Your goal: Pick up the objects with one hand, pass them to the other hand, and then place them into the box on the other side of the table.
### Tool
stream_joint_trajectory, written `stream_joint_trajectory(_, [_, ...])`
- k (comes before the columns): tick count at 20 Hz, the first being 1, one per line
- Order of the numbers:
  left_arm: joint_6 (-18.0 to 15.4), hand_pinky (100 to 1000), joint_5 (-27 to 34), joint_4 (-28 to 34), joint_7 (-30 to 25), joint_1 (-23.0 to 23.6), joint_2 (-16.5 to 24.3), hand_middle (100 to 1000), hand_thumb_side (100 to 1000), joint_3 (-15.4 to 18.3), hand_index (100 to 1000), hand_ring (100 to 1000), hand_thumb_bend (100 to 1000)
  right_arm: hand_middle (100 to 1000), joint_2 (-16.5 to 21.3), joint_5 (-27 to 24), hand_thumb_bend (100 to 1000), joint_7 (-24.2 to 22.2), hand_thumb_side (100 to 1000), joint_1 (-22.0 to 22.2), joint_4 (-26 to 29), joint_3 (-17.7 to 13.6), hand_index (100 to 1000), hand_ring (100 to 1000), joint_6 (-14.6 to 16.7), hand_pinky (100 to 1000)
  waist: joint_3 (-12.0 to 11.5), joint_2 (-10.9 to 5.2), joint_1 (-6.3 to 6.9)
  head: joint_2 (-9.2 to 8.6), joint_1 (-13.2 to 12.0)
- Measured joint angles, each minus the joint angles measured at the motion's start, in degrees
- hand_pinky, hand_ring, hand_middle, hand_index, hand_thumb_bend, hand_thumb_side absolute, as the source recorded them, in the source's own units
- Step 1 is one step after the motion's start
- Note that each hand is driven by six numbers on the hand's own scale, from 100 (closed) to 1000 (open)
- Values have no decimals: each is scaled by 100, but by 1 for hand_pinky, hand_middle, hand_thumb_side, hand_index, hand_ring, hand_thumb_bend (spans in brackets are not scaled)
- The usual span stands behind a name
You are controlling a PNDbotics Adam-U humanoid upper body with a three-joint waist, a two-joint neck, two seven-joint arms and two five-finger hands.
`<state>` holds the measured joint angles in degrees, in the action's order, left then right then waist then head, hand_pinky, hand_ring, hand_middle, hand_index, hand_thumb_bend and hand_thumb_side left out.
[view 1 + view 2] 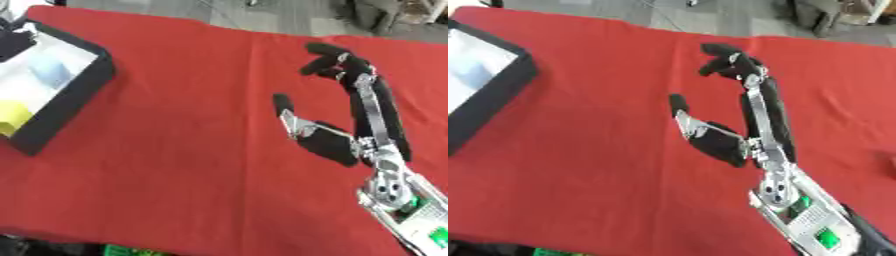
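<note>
Left eye view: right hand [337,135] comes in from the lower right corner over the red tablecloth [175,150], wrist and forearm cut off by the frame edge. Fingers [337,62] stretched out toward the far edge w/ tips bent a bit, thumb [284,107] spread wide to the left; hand is open, holding nothing. The fingertips hang well above the cloth. A green patch shows on the forearm housing, too blurred to make out.

Box [74,97] sits at the left edge of the table near the far left corner, black walls, pale inside, partly cut off by the frame's left side. Inside: a yellow object [10,117] toward the near end and a pale blue object [51,72] further in; shapes too blurry to name. Part of the left hand, dark, at the box's far corner.

Right eye view: only part of the box shows, contents mostly out of frame. Left hand shows only in the left eye view, in part. A small dark-red smudge at the right edge, can't identify.
</note>
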<state>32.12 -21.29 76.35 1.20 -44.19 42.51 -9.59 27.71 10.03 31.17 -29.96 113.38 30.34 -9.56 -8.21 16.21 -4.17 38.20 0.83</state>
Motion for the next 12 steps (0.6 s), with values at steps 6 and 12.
stream_joint_trajectory(6, [-508,685,1515,1048,699,468,-10,729,871,106,792,653,100,591,215,-105,338,-145,100,98,1,-329,807,924,133,779,41,-11,-22,14,264])
stream_joint_trajectory(12, [-608,666,2502,2002,1313,958,-137,734,853,285,782,639,100,615,474,-505,309,-868,160,378,2,-799,806,933,-9,785,81,-32,-31,47,433])
